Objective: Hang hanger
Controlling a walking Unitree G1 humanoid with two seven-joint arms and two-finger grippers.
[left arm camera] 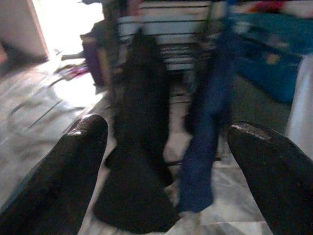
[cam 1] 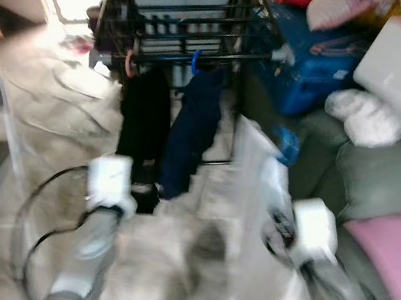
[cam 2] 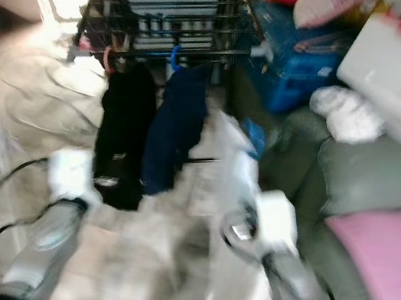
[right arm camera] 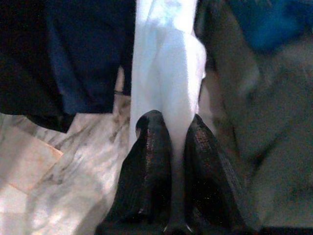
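Right wrist view: right pincer (right arm camera: 178, 129) clamped on white garment (right arm camera: 168, 68) hanging lengthwise; left pincer (left arm camera: 166, 147) apart.

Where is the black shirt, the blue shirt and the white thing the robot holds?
black shirt (cam 1: 143, 120), left eye view, middle of the cloth.
blue shirt (cam 1: 192, 129), left eye view, upper cloth.
white garment (right arm camera: 168, 73), right wrist view, cloth above the fingers.
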